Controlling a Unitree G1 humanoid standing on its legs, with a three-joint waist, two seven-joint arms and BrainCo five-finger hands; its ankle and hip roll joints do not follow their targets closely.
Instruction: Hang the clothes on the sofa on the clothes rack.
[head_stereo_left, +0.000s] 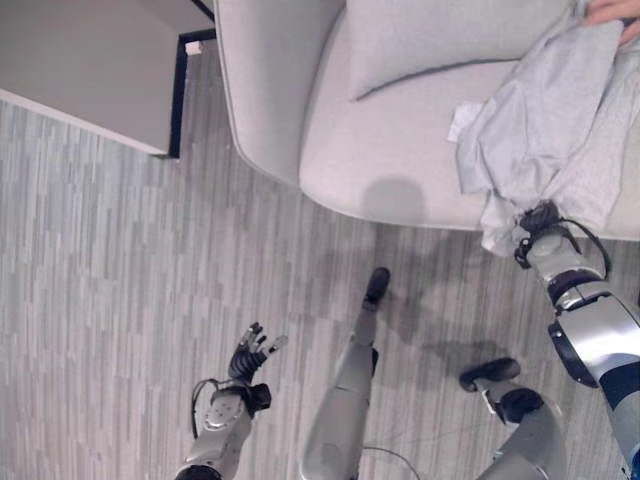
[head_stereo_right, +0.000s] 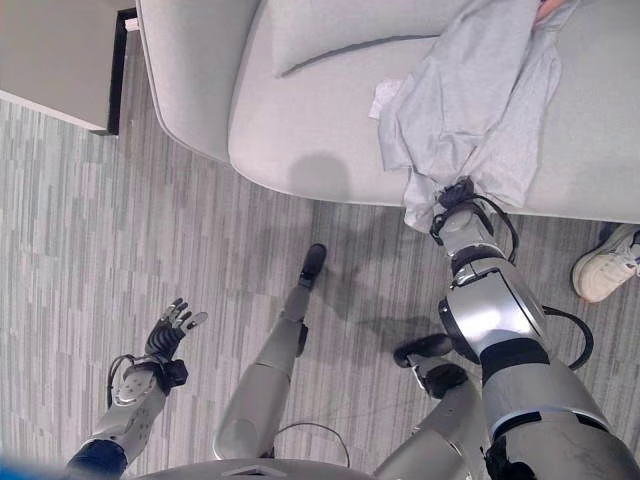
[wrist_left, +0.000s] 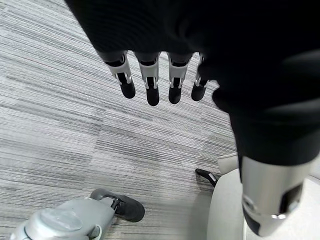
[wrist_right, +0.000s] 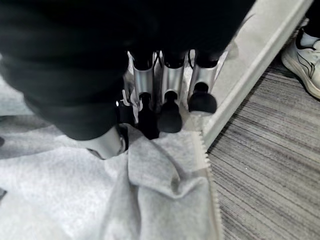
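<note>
A light grey garment (head_stereo_left: 545, 120) lies crumpled on the right part of the pale grey sofa (head_stereo_left: 400, 150), its lower edge drooping over the seat's front. My right hand (head_stereo_left: 540, 220) is at that hanging edge. In the right wrist view its fingers (wrist_right: 170, 85) are curled and, with the thumb, pinch a fold of the cloth (wrist_right: 160, 200). A person's hand (head_stereo_left: 615, 12) holds the garment's top end at the sofa's back. My left hand (head_stereo_left: 248, 360) hangs low over the floor, far to the left, fingers (wrist_left: 150, 85) straight and holding nothing.
A grey cushion (head_stereo_left: 440, 35) leans against the sofa's back. A low grey cabinet (head_stereo_left: 90, 70) stands to the sofa's left. A person's white shoe (head_stereo_right: 605, 265) rests on the striped floor by the sofa's right front.
</note>
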